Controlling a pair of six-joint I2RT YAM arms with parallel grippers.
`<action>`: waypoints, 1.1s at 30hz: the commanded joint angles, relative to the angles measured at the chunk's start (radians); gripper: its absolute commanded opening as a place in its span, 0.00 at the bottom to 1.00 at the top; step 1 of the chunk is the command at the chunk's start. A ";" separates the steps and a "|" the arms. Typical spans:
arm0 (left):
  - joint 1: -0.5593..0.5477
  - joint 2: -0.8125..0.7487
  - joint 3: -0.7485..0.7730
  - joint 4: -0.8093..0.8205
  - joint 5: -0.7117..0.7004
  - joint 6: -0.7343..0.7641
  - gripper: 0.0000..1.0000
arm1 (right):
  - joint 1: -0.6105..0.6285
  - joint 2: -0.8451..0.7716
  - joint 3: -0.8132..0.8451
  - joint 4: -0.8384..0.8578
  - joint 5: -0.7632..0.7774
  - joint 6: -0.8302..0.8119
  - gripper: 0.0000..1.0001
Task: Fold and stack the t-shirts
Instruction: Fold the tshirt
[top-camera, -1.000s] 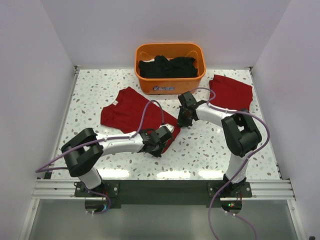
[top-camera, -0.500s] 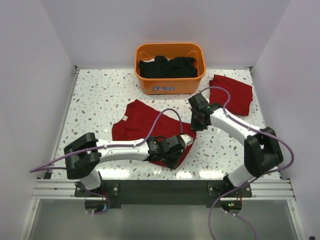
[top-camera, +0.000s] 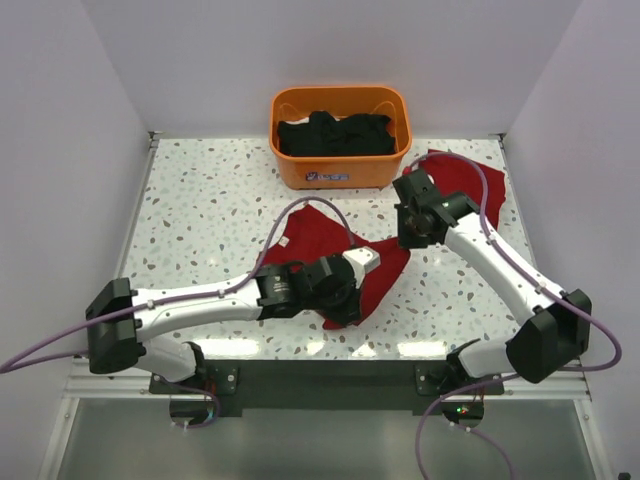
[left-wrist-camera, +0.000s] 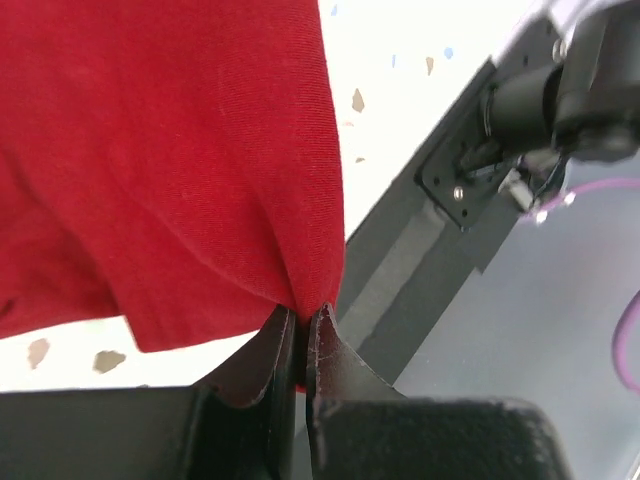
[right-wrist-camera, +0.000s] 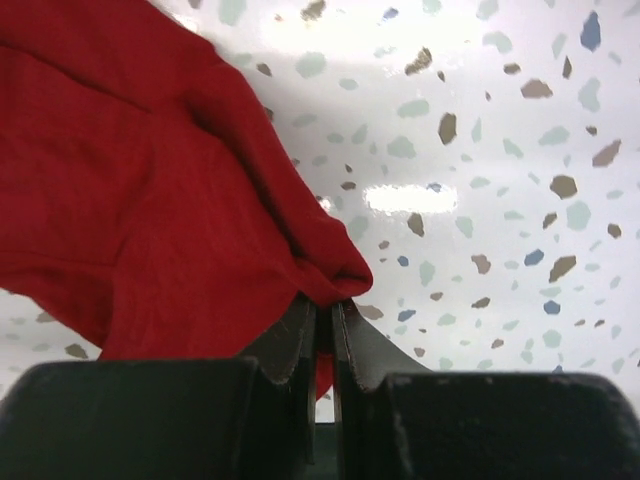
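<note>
A dark-red t-shirt (top-camera: 335, 245) lies spread and partly lifted near the table's front middle. My left gripper (top-camera: 340, 292) is shut on its near edge; in the left wrist view the cloth (left-wrist-camera: 180, 150) is pinched at the gripper (left-wrist-camera: 302, 315). My right gripper (top-camera: 408, 238) is shut on the shirt's right edge; the right wrist view shows the cloth (right-wrist-camera: 150, 210) bunched at the gripper (right-wrist-camera: 325, 305). A second folded dark-red t-shirt (top-camera: 470, 185) lies at the back right, partly behind the right arm.
An orange basket (top-camera: 340, 172) holding dark cloth (top-camera: 335, 132) stands at the back middle. The table's front rail (top-camera: 330, 375) runs below the left gripper. White walls close in the left, right and back sides.
Both grippers have dragged the shirt to the right and up. The left arm stretched out further right; the right arm swung out to the right.
</note>
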 joint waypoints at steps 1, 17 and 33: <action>0.048 -0.084 0.036 -0.065 -0.069 -0.037 0.00 | -0.001 0.057 0.097 -0.015 -0.047 -0.056 0.00; 0.388 -0.185 -0.039 -0.176 -0.239 0.022 0.00 | 0.105 0.398 0.551 -0.005 -0.102 -0.053 0.00; 0.625 -0.246 -0.174 -0.148 -0.202 0.006 0.00 | 0.166 0.630 0.771 0.044 -0.107 -0.052 0.00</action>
